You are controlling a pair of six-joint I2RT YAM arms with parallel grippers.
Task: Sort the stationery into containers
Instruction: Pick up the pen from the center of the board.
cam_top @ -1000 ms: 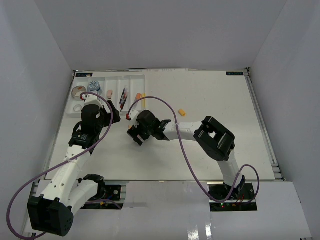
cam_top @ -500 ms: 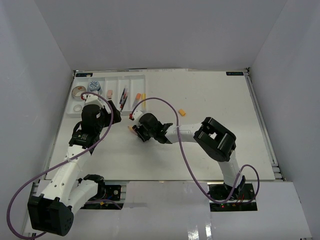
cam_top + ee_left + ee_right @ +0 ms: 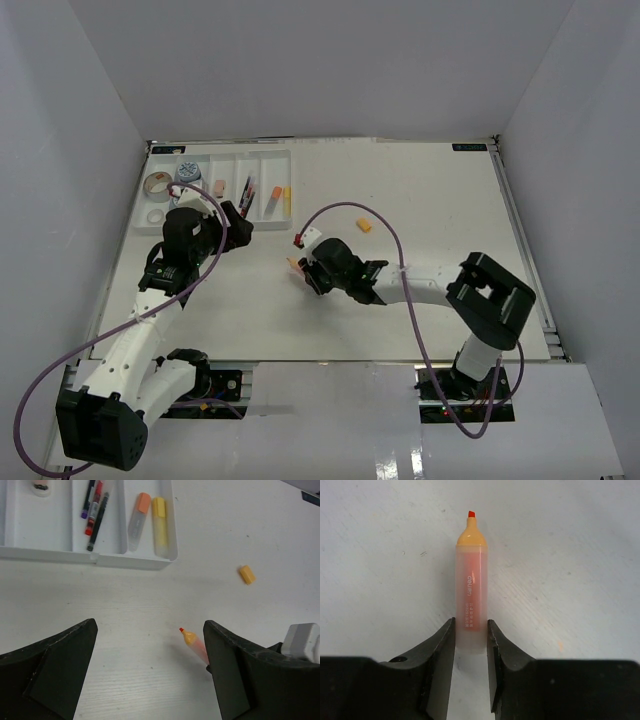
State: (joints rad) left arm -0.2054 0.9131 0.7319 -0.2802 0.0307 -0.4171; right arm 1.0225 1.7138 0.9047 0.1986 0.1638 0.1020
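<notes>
An uncapped orange marker [image 3: 471, 590] with a clear barrel lies between the fingers of my right gripper [image 3: 471, 625], which is shut on its rear end. From above, the marker [image 3: 295, 264] and right gripper [image 3: 306, 272] are left of the table's middle. The marker's tip [image 3: 183, 630] points toward the white compartment tray [image 3: 230, 154] at the far left. My left gripper [image 3: 150, 630] hovers open and empty just short of the tray [image 3: 125, 560], whose compartments hold dark and red pens [image 3: 95, 510], an orange marker [image 3: 139, 520] and a yellow marker [image 3: 160, 525].
A small orange cap [image 3: 365, 225] lies loose on the table right of the tray. Tape rolls [image 3: 157, 182], a blue-white tub [image 3: 187, 172] and a pink eraser [image 3: 218, 187] sit in the tray's left compartments. White walls enclose the table.
My right gripper has closed on the orange marker and moved right and nearer with it, its elbow swinging to the right. The left arm has barely shifted.
</notes>
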